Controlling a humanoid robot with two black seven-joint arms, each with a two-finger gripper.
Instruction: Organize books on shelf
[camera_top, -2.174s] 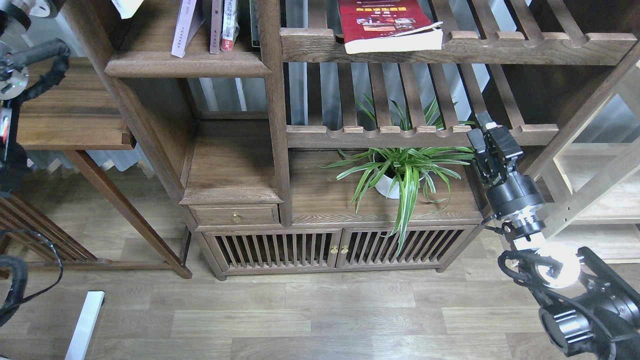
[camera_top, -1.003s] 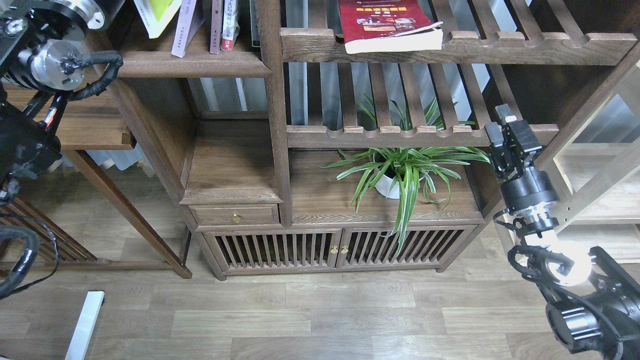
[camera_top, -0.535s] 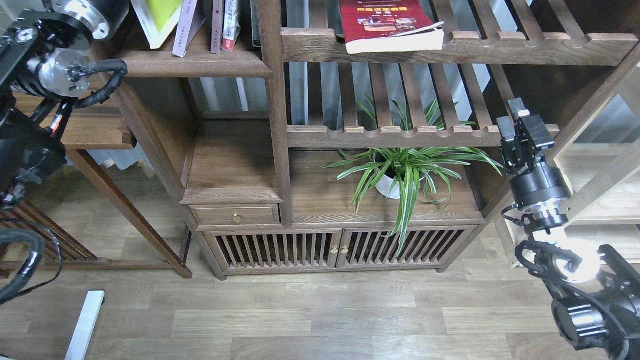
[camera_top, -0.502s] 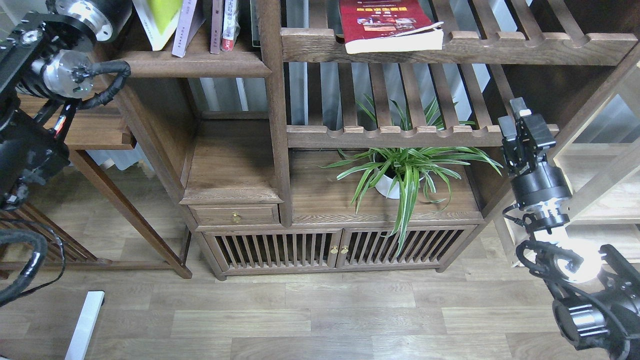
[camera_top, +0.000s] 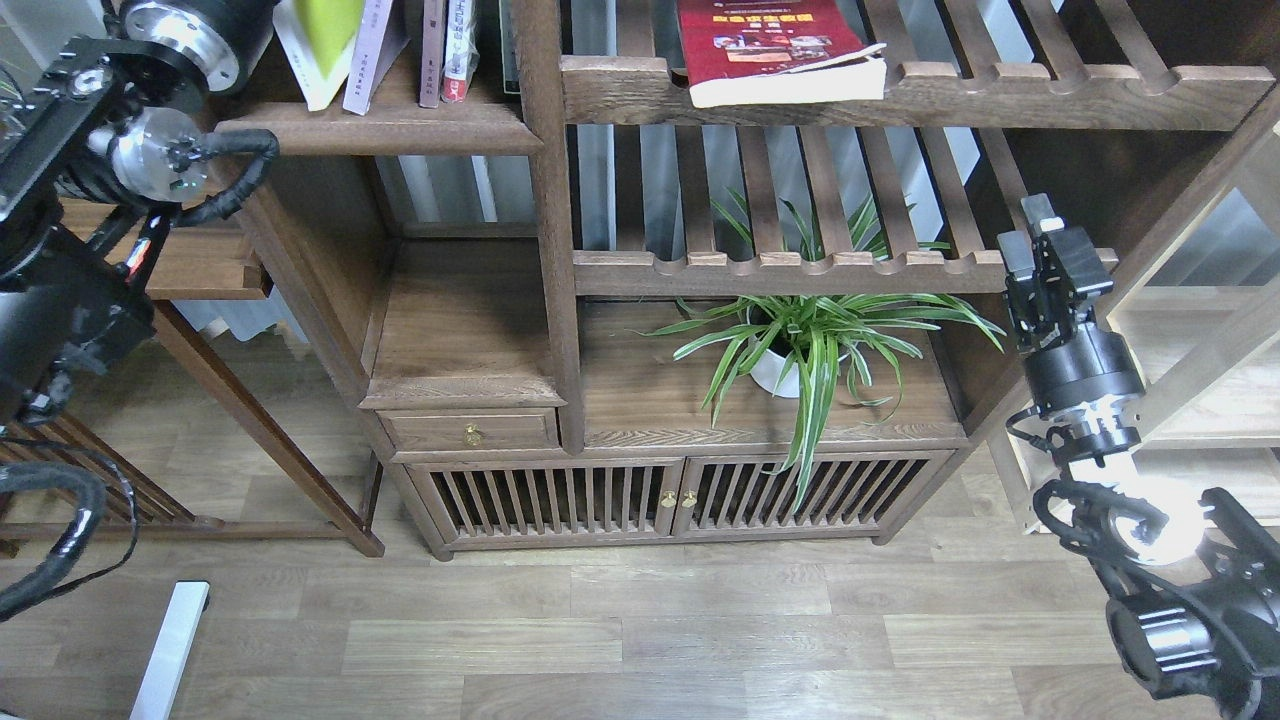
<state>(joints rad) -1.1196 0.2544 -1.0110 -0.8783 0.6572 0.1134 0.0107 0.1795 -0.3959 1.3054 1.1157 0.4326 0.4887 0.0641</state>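
The yellow-green book (camera_top: 322, 45) stands tilted on the solid dark-brown shelf (camera_top: 400, 132) at the top left, leaning against the pale lavender book (camera_top: 372, 50). My left arm's wrist (camera_top: 190, 30) is just left of the yellow-green book. Its gripper is cut off by the top edge. The thick dark-red book (camera_top: 770, 45) lies flat on the slatted rack (camera_top: 900, 95) at the top centre, its white pages facing me. My right gripper (camera_top: 1045, 225) hangs empty by the lower slatted rail at the right. Its fingers stand apart, open.
Two thin books (camera_top: 447, 50) stand right of the lavender one against the upright post (camera_top: 545, 200). A potted spider plant (camera_top: 800, 345) sits on the cabinet top. A pale wooden rack (camera_top: 1200, 380) is at the right, and a side table (camera_top: 190, 265) at the left.
My left arm has moved right and carried the yellow-green book onto the shelf beside the lavender one. My right gripper drifted right and up, then stayed still.
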